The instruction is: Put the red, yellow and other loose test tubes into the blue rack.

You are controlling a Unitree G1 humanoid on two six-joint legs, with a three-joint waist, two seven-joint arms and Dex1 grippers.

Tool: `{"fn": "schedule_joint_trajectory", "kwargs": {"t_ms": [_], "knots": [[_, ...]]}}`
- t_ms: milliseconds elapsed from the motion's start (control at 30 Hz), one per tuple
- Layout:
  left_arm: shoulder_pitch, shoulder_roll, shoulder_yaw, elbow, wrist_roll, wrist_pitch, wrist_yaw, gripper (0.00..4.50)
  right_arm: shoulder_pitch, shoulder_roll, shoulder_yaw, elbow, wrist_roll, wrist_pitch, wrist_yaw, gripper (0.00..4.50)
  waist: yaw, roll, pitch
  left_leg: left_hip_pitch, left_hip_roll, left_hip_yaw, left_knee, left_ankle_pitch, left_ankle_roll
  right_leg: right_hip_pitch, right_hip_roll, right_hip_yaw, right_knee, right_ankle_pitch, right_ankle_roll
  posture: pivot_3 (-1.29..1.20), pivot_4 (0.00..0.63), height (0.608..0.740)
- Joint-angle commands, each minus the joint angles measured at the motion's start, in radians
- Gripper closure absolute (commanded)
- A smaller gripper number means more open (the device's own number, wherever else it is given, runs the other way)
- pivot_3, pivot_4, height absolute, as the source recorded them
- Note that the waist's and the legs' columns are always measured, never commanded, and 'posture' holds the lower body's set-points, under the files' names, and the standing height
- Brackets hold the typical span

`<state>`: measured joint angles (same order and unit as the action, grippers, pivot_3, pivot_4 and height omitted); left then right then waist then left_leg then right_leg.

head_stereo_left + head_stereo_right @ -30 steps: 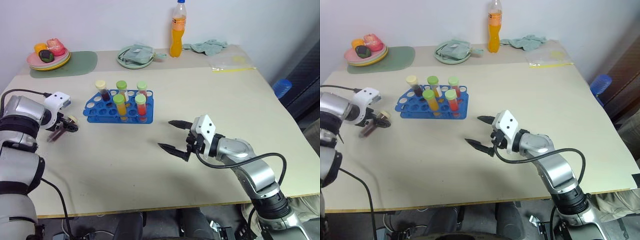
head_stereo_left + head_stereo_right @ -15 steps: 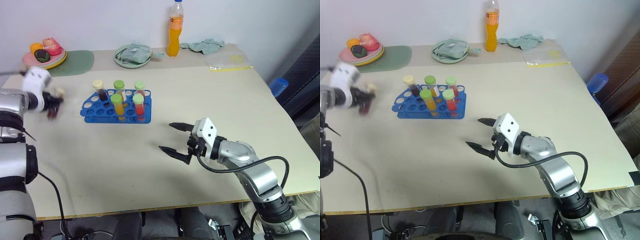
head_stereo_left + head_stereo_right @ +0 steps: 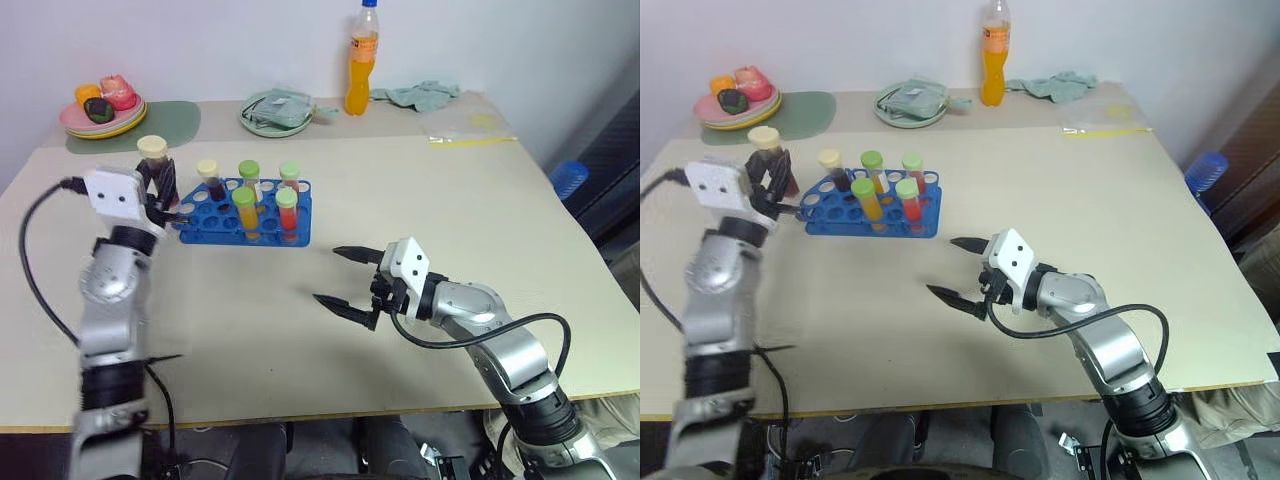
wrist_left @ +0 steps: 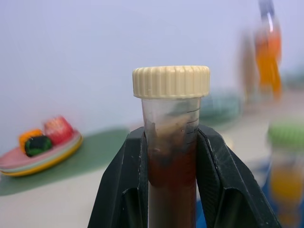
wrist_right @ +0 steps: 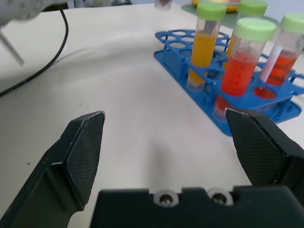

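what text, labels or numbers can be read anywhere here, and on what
No text here can be read.
Orange drink bottle: its label is too small to read.
Test tube held in the left gripper: faint graduation lines on its wall, no readable numbers.
Blue rack and the tubes standing in it: no marking can be made out.
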<state>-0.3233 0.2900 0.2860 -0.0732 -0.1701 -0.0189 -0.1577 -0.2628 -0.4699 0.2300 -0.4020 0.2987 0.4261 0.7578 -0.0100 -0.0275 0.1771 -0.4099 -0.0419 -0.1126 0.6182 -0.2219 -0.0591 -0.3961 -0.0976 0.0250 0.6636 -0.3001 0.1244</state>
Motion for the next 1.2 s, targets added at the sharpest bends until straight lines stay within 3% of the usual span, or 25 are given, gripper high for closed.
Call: {"fn": "schedule_joint_trajectory", "kwargs": {"t_ms": [33, 400, 1133, 1200], "knots": [[-0.002, -0.069, -0.027, -0.032, 0.047, -0.056, 0.09, 3.7, -0.016, 0.009, -0.003, -0.01, 0.004, -0.025, 0.008, 0.0, -0.001, 0.0, 0.0, 0.0, 0.0, 0.0, 0.0, 0.0, 0.0, 0.0, 0.0, 0.0, 0.0, 0.0, 0.0, 0.0, 0.15, 0.74], [-0.018, -0.098, -0.082, 0.108, 0.159, -0.153, 0.164, 3.7, -0.002, 0.018, -0.011, -0.022, -0.009, -0.027, -0.022, 0.0, -0.003, 0.0, 0.0, 0.0, 0.0, 0.001, 0.0, 0.0, 0.0, 0.0, 0.001, -0.001, 0.0, 0.0, 0.0, 0.0, 0.15, 0.74], [-0.083, -0.112, -0.087, 0.277, 0.092, -0.149, 0.099, 3.7, 0.008, 0.028, -0.01, -0.028, -0.007, -0.026, -0.035, 0.0, -0.002, 0.0, 0.0, 0.0, 0.0, 0.0, 0.001, 0.0, 0.0, 0.001, 0.001, -0.001, 0.0, 0.0, 0.0, 0.0, 0.15, 0.74], [-0.077, -0.118, -0.078, 0.266, 0.074, -0.148, 0.096, 2.69, 0.008, 0.026, -0.011, -0.028, -0.007, -0.028, -0.035, 0.0, -0.002, 0.0, 0.0, 0.0, 0.0, 0.0, 0.001, 0.0, 0.0, 0.001, 0.001, -0.002, 0.0, 0.0, 0.0, 0.0, 0.15, 0.74]]}}
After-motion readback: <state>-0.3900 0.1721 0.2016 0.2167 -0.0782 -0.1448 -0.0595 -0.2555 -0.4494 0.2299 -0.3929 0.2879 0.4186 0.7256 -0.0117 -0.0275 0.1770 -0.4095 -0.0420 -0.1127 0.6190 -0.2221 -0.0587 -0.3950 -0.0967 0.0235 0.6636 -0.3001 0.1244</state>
